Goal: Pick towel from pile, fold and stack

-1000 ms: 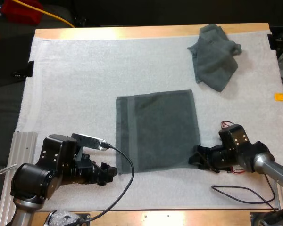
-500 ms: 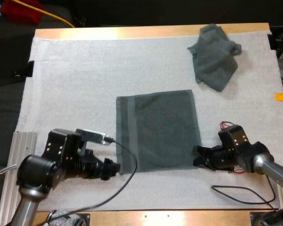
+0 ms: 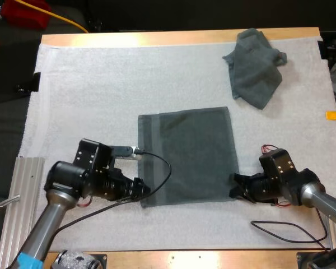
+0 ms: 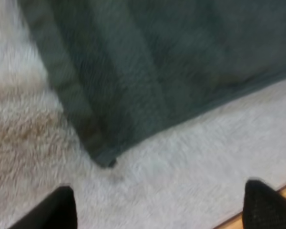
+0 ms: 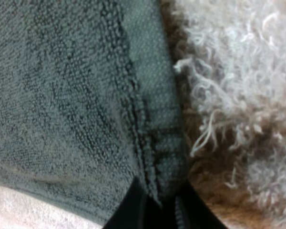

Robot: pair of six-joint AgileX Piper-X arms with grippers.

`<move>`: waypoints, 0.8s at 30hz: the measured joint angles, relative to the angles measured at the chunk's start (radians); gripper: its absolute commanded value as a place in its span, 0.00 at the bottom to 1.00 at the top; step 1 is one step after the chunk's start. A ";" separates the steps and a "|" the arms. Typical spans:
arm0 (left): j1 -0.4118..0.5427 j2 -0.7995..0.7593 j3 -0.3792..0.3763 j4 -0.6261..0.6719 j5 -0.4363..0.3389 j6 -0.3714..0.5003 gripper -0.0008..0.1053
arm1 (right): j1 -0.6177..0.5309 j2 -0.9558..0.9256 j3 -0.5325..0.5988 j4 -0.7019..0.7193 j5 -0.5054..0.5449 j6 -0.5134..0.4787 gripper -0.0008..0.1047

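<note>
A dark grey-green towel [image 3: 187,154] lies spread flat in the middle of the white mat [image 3: 89,95]. My left gripper [image 3: 141,188] sits at its near left corner. In the left wrist view the gripper [image 4: 157,210] is open, its fingertips [image 4: 55,210] wide apart just short of the towel's corner [image 4: 105,157]. My right gripper [image 3: 235,188] is at the near right corner. The right wrist view has that gripper [image 5: 157,207] shut on the towel's stitched hem [image 5: 152,119]. A crumpled towel [image 3: 255,64] lies at the far right of the mat.
The mat covers most of the wooden table [image 3: 157,38]. A metal rail [image 3: 22,185] runs along the near left side. A loose black cable [image 3: 285,232] lies on the mat near my right arm.
My left arm has moved right and forward, bringing its gripper up to the flat towel's near left corner. The right arm and both towels have stayed put.
</note>
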 measured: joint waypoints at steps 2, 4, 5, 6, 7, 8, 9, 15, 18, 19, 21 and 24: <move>0.000 0.011 0.038 -0.026 0.000 -0.009 0.66 | 0.000 0.000 0.000 0.000 0.000 0.000 0.03; 0.000 0.022 0.066 -0.056 0.004 -0.015 0.66 | 0.000 0.000 0.000 0.000 0.000 0.000 0.03; 0.000 0.028 0.078 -0.070 0.011 -0.019 0.66 | 0.000 0.000 0.000 0.000 0.000 0.000 0.03; 0.000 0.036 0.090 -0.085 0.018 -0.025 0.66 | 0.000 0.000 0.000 0.000 0.000 0.000 0.03; 0.000 0.047 0.099 -0.099 0.024 -0.031 0.66 | 0.000 0.000 0.000 0.000 0.000 0.000 0.03; 0.000 0.063 0.105 -0.110 0.028 -0.035 0.66 | 0.000 0.000 0.000 0.000 0.000 0.000 0.03; 0.000 0.078 0.109 -0.122 0.033 -0.038 0.66 | 0.000 0.000 0.000 0.000 0.000 0.000 0.03; 0.000 0.185 0.112 -0.172 0.069 -0.042 0.66 | 0.000 0.000 0.000 0.000 0.000 0.000 0.03; 0.000 0.236 0.112 -0.183 0.080 -0.042 0.66 | 0.000 0.000 0.000 0.000 0.000 0.000 0.03; 0.000 0.251 0.112 -0.188 0.082 -0.042 0.66 | 0.000 0.000 0.000 0.000 0.000 0.000 0.03; 0.000 0.281 0.112 -0.206 0.092 -0.043 0.66 | 0.000 0.000 0.000 0.000 0.000 0.000 0.03; 0.000 0.316 0.112 -0.241 0.122 -0.056 0.66 | 0.000 0.000 0.000 0.000 0.000 0.000 0.03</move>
